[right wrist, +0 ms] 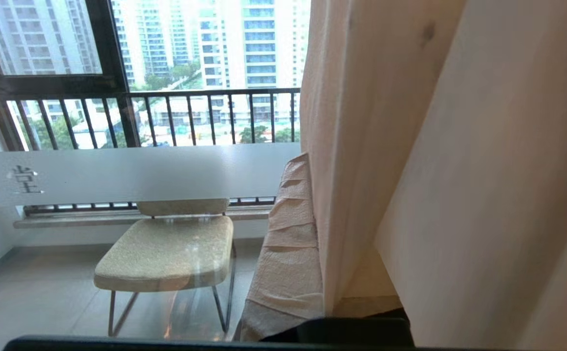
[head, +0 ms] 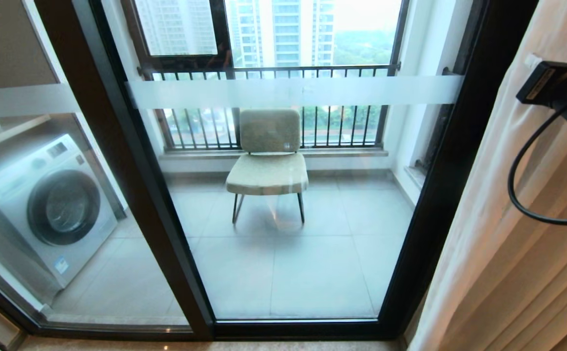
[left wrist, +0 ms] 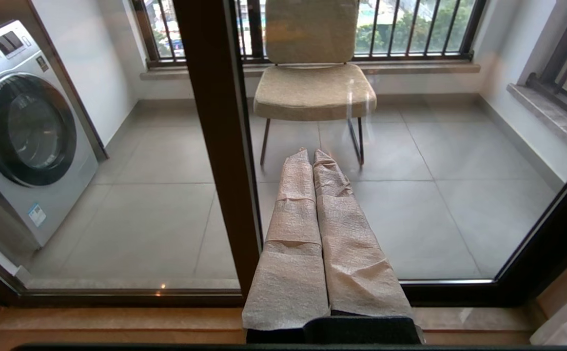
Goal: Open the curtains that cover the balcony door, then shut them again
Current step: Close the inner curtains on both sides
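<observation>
I see the thick beige pleated drapes [head: 507,234] bunched right of the dark-framed glass balcony door [head: 288,204]. My right gripper [right wrist: 312,234] is pinched shut on a soft, heavy fold; take the leading edge, it slips

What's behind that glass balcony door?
Through the balcony door you can see a beige chair, a washing machine on the left, a barred window and towers outside. The curtains on the right cover whatever lies behind them.
</observation>
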Tool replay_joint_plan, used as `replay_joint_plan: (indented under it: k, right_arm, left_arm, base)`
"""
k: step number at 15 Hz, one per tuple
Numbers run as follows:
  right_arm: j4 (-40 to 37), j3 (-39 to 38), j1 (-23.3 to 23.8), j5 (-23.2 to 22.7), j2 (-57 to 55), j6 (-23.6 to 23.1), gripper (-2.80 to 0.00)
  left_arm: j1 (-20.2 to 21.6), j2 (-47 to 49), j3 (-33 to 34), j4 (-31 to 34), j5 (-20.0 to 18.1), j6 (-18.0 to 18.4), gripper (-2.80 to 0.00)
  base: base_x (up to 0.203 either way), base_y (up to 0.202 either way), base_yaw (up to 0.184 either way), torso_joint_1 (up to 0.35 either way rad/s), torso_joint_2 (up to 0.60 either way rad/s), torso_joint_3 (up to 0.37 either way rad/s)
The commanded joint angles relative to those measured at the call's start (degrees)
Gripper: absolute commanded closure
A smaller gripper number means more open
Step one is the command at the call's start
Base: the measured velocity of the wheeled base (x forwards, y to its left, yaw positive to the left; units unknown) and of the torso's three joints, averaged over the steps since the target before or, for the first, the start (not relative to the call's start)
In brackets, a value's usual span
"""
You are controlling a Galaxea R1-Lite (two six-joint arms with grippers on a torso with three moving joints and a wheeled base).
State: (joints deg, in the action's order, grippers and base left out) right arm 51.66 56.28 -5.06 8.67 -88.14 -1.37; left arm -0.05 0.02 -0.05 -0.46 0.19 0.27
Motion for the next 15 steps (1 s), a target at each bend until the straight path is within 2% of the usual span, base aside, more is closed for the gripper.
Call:
replay_joint_plan:
  k: [1, 15]
  right_arm:
    - [0.2, 1.0, 0.0, 0.1, -1.1, 0.0, 0.0]
    - [0.2, 6.2, -1.3, 0.1, -5.1, 0.0, 0.0]
  left_arm:
    - [0.0, 0.0, 0.0, 0.0, 0.0, 0.0, 0.0]
    - [0.0, 0.0, 0.0, 0.0, 0.1, 0.0, 0.0]
  base:
    - [0.0, 0.191, 0.002, 0.006, 0.01, 0.002]
    - [0.0, 0.191, 0.0, 0.003, 0.0, 0.003]
